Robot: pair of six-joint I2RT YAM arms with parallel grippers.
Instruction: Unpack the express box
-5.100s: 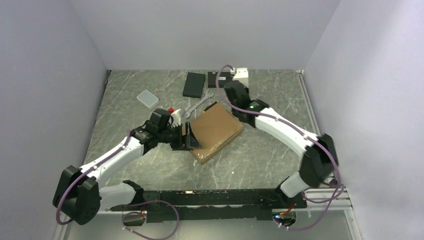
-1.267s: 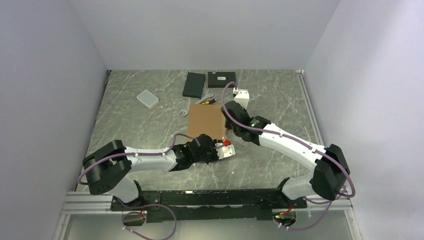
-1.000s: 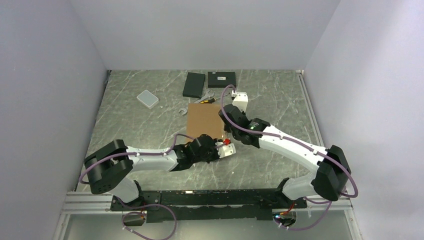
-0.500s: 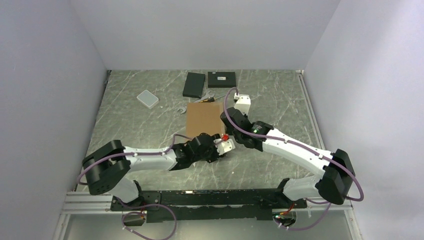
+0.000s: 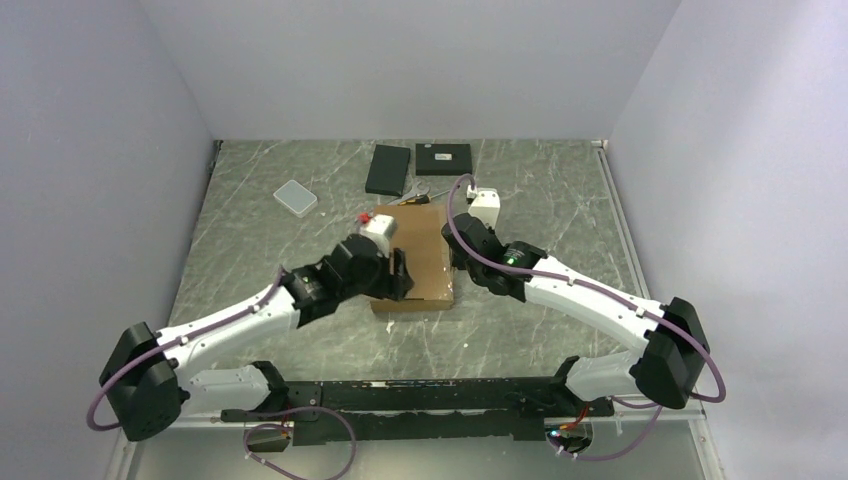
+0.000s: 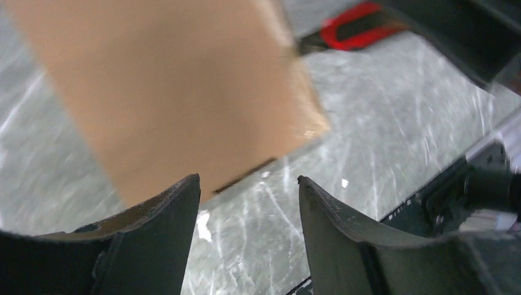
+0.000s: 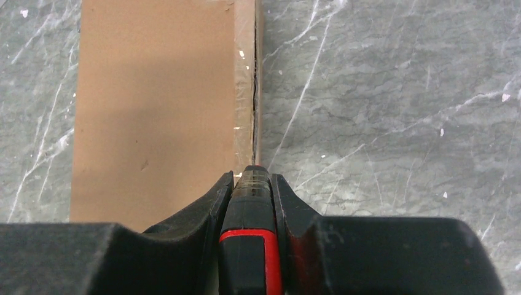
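**Express box (image 5: 415,250) flat in the middle of the table (image 5: 540,200), lid down, seam-cutting in hand.**

The right tool (image 7: 252,180) is clamped on a black-and-red cutter (image 7: 249,252), whose tip sits at the taped seam along the box's right edge. The left tool (image 6: 247,181) hangs over the box's near left corner, jaws apart with nothing between them. I cannot tell how much of the seam is slit. The lid is not raised and nothing is out, so most of the unpacking looks left to do.

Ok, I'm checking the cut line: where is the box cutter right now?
In the right wrist view, the red-and-black box cutter is clamped in the right end effector, its tip at the taped seam along the express box's right edge.
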